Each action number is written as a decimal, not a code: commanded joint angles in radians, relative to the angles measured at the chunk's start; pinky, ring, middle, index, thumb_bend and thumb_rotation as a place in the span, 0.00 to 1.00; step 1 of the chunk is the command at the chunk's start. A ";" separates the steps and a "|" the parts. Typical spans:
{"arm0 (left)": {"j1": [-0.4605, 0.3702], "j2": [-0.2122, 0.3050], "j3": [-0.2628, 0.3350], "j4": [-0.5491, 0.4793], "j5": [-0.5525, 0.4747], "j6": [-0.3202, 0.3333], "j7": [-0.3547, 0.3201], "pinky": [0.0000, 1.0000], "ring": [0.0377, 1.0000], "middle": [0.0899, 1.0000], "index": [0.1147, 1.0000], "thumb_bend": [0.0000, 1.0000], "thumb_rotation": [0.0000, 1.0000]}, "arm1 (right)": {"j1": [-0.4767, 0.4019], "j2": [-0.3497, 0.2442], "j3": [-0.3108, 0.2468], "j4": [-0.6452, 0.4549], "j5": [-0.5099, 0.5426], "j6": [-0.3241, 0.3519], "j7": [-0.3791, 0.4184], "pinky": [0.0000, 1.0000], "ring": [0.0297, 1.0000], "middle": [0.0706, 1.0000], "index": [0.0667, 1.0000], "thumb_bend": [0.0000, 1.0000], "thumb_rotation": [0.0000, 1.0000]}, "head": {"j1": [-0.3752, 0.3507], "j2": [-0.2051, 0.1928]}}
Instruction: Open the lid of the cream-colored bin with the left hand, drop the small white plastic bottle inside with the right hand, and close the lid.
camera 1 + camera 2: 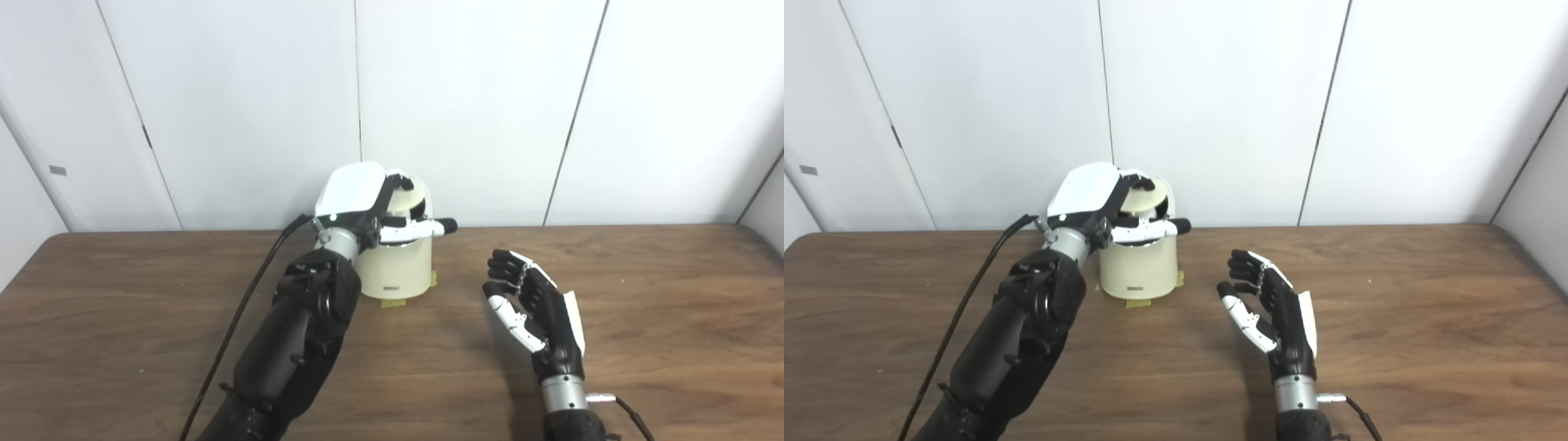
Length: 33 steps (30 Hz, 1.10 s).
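Observation:
The cream-colored bin (398,269) stands at the back of the table, left of centre. Its round lid (409,201) is tilted up, leaving a dark gap over the opening. My left hand (361,196) sits on top of the bin, with the fingers curled over the lid's upper edge and the thumb stretched rightward across the rim. My right hand (539,306) hovers above the table to the right of the bin, palm turned left, fingers apart and holding nothing. No small white bottle shows in either view.
The wooden table (674,294) reaches to a white panelled wall right behind the bin. Yellow tape (392,302) marks the bin's base. A black cable (245,306) runs along my left arm.

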 commanded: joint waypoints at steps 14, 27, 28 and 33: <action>0.044 0.028 -0.014 -0.039 0.029 -0.017 0.014 1.00 0.90 0.77 0.75 0.96 0.91 | -0.035 0.013 0.002 -0.019 -0.015 -0.039 -0.015 0.65 0.70 0.69 0.69 0.30 0.43 | -0.010 0.009; 0.061 0.038 -0.053 0.003 0.059 -0.035 0.034 1.00 0.90 0.76 0.75 0.93 0.87 | -0.036 0.013 0.007 -0.031 -0.042 -0.034 -0.024 0.62 0.68 0.68 0.69 0.31 0.45 | -0.021 0.018; 0.059 0.038 -0.055 0.008 0.063 -0.036 0.032 1.00 0.90 0.77 0.76 0.92 0.86 | -0.036 0.013 0.007 -0.033 -0.040 -0.032 -0.023 0.62 0.68 0.69 0.69 0.32 0.46 | -0.022 0.019; 0.056 0.037 -0.063 0.033 0.069 -0.050 0.039 1.00 0.90 0.77 0.75 0.90 0.85 | -0.036 0.019 0.004 -0.039 -0.044 -0.021 -0.028 0.62 0.68 0.68 0.69 0.33 0.46 | -0.024 0.020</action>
